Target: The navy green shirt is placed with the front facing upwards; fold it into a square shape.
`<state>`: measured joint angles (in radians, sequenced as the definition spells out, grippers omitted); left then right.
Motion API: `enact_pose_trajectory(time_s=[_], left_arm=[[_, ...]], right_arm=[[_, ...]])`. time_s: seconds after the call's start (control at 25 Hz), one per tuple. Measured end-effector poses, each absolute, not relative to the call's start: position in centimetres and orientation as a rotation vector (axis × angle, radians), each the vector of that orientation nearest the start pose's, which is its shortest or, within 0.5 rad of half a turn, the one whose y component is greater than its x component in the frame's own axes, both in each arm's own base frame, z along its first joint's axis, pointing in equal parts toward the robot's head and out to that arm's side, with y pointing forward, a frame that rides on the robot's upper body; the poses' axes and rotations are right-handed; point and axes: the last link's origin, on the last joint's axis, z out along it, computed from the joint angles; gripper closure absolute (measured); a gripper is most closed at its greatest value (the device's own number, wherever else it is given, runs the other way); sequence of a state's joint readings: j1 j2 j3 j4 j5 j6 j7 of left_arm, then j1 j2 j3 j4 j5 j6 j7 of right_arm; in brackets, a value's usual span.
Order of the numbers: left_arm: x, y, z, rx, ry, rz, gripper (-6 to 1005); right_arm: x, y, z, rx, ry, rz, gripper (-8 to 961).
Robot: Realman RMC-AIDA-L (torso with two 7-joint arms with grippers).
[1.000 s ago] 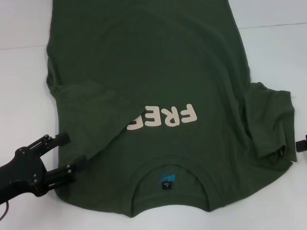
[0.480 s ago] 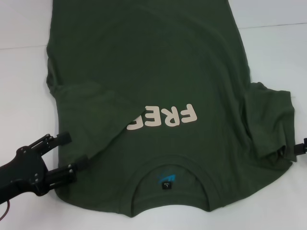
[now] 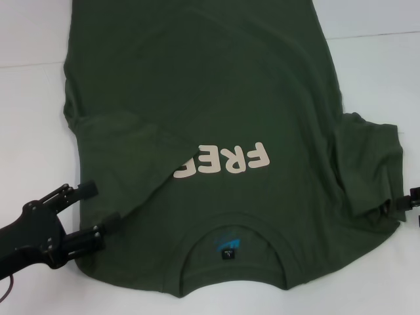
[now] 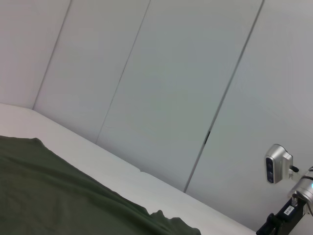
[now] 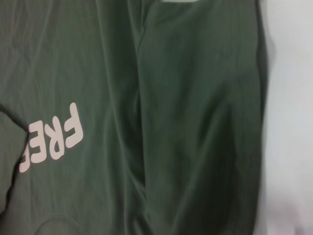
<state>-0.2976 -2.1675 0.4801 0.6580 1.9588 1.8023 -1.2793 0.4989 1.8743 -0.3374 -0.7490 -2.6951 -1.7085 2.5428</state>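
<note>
Head view shows the shirt [image 3: 216, 131] spread print-up on the white counter [image 3: 33, 118] with only its left sleeve [image 3: 131, 154] folded inward; left gripper [image 3: 92, 207] jaws wide beside it, right gripper [image 3: 401, 202] jaws indeterminate, remaining folds outstanding.

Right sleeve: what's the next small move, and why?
Probably the right end effector closing on the right sleeve hem and carrying it inward over the shirt. The left sleeve already lies folded across the print; the left end effector is open beside it.
</note>
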Motion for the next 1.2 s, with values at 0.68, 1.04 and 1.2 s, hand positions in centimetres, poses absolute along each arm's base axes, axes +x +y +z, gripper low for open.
enact_pose_trajectory(time_s=[0.68, 1.04, 1.2], left_arm=[[-29.63, 24.14, -0.04, -2.526, -0.78, -1.068, 101], [-29.64, 24.11, -0.07, -2.528, -0.781, -1.068, 104], [-29.63, 24.08, -0.08, -2.528, -0.782, -1.07, 105]], right_arm=[[37.56, 28.44, 10.39, -1.819, 2.235, 0.166, 228], [37.57, 28.49, 9.87, -1.818, 2.25, 0.185, 230], [37.56, 28.54, 9.87, -1.817, 2.248, 0.187, 231]])
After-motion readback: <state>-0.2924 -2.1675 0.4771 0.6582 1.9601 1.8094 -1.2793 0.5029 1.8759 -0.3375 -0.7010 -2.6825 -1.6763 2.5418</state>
